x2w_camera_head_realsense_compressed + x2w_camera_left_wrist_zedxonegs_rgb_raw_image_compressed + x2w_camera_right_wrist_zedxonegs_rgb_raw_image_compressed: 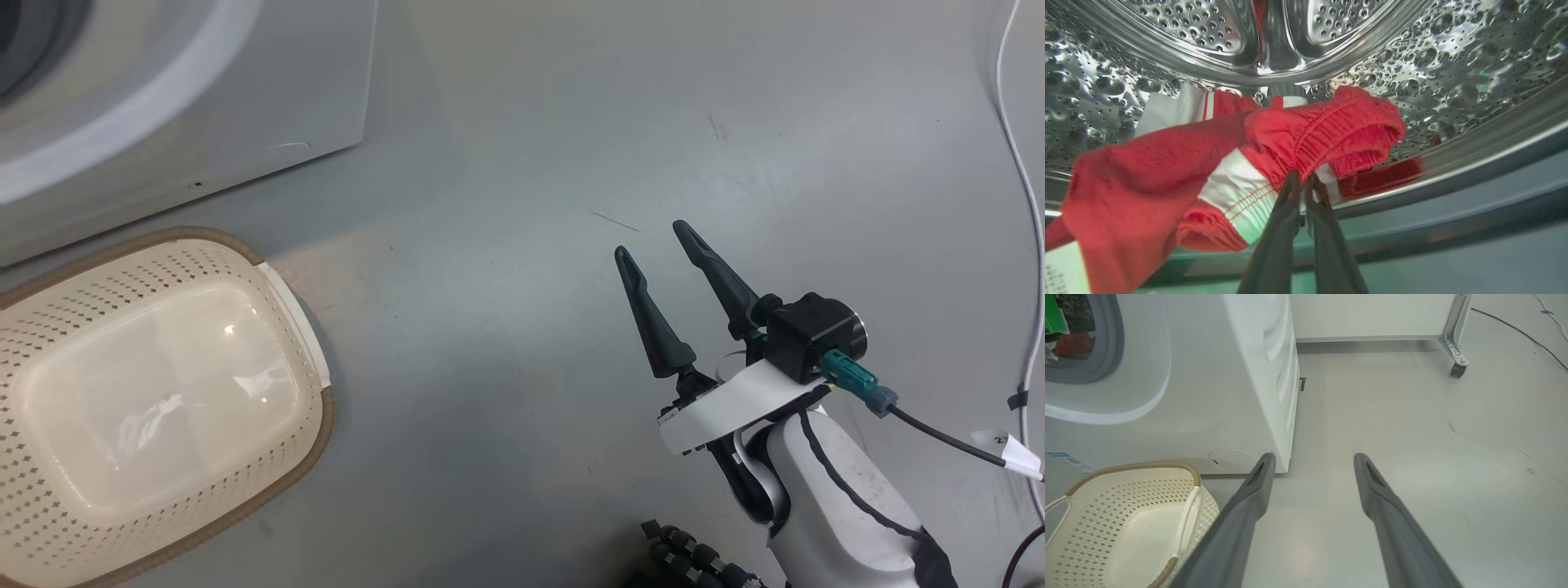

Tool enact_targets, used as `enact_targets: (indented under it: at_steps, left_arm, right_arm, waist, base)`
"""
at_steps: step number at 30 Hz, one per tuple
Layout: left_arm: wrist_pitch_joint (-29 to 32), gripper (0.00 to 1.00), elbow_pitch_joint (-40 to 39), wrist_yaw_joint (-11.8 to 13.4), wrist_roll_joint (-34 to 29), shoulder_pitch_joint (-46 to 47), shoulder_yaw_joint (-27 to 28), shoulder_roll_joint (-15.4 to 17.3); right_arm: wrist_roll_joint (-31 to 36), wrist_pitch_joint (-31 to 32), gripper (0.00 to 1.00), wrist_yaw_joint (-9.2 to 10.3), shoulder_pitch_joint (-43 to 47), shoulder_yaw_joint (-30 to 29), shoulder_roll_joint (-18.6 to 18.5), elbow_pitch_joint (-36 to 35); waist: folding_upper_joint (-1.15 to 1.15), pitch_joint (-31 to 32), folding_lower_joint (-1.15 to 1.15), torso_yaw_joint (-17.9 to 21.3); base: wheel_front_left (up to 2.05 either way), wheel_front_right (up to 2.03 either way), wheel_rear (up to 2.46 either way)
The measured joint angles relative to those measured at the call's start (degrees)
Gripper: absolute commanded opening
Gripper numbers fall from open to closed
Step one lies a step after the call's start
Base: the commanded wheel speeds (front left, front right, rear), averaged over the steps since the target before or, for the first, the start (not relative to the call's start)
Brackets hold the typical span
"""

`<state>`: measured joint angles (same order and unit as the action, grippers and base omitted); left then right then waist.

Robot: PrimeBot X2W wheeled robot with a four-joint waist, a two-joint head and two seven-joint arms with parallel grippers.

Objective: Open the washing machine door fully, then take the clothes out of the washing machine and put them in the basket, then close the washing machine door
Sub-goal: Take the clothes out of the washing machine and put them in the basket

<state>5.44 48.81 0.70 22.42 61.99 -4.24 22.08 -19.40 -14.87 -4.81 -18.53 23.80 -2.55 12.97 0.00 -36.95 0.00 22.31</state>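
Roughly mid-task: the clothes [1323,134] are pinched by the left claw [1303,177], deep in the washing machine [1229,396] drum [1453,81]. Nothing is seen in the basket [98,278], at 8 o'clock in the head view. The right claw [649,237] is held spread at 4 o'clock. Unloading and door-closing are not yet done.

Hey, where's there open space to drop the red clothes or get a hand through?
The basket is bare inside, bordered by the washing machine front and open floor. The floor between the basket and the right gripper is free too. Crowded: the drum, where the left gripper is shut on the clothes.
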Motion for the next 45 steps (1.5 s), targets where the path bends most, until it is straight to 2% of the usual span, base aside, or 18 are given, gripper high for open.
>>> enact_targets:
  at_steps: [6, 13, 21, 36, 45]
  left_arm:
    - [-4.66, 0.0, 0.26, -0.11, -0.4, -0.23, -0.11, -0.63]
    - [-11.5, 0.0, 0.44, -1.03, -0.54, -3.7, -1.13, -4.0]
    - [-18.76, 0.0, 0.43, -1.45, -0.54, -8.8, -1.43, -5.89]
    - [-19.9, 0.0, -7.51, -1.57, -2.23, -16.49, -2.16, -10.18]
    - [-19.9, 0.0, -18.26, -0.52, -4.41, -20.24, -1.85, -10.8]
  right_arm:
    - [0.02, 0.0, 1.0, 0.01, -0.03, -0.12, 0.0, 0.21]
    - [0.45, 0.0, 1.0, 0.38, -0.04, -0.73, -0.02, 0.69]
    - [0.88, 0.0, 1.0, 0.37, -0.03, -0.66, -0.04, 1.8]
    - [1.52, 0.0, 1.0, 0.24, 0.55, -0.87, -0.15, 4.38]
    - [2.75, 0.0, 1.0, 0.24, 1.92, -1.53, -0.31, 5.73]
  waist:
    - [0.0, 1.48, 0.0, -0.49]
    - [0.0, 3.82, 0.0, -1.93]
    - [0.0, 7.28, 0.0, -3.93]
    - [0.0, 15.03, 0.0, -8.09]
    - [0.0, 19.06, 0.0, -10.64]
  base:
    - [0.0, 0.0, 0.0]
    - [0.0, 0.0, 0.0]
    - [0.0, 0.0, 0.0]
    - [0.0, 0.0, 0.0]
    - [0.0, 0.0, 0.0]
